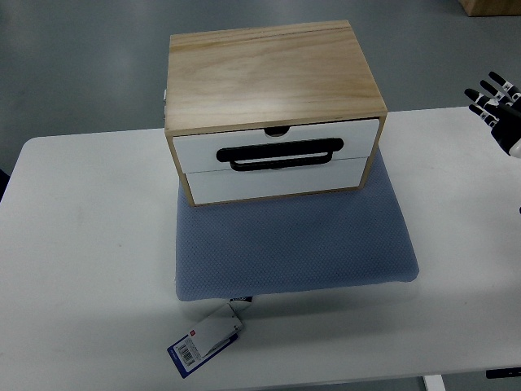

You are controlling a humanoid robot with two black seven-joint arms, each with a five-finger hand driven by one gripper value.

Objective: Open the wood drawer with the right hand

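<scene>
A light wood drawer box point(273, 77) stands at the back of a blue-grey mat point(297, 244) on the white table point(89, 244). It has two white drawer fronts; the upper one point(277, 138) carries a black bar handle point(279, 154). Both drawers look shut. My right hand point(496, 102) shows at the right edge, black and white, fingers spread and holding nothing, well to the right of the box and apart from it. The left arm does not show.
A white and blue tag with a barcode point(205, 345) lies at the mat's front left corner near the table's front edge. Grey floor lies beyond the table's far edge. A wooden object point(492, 6) shows at the top right corner.
</scene>
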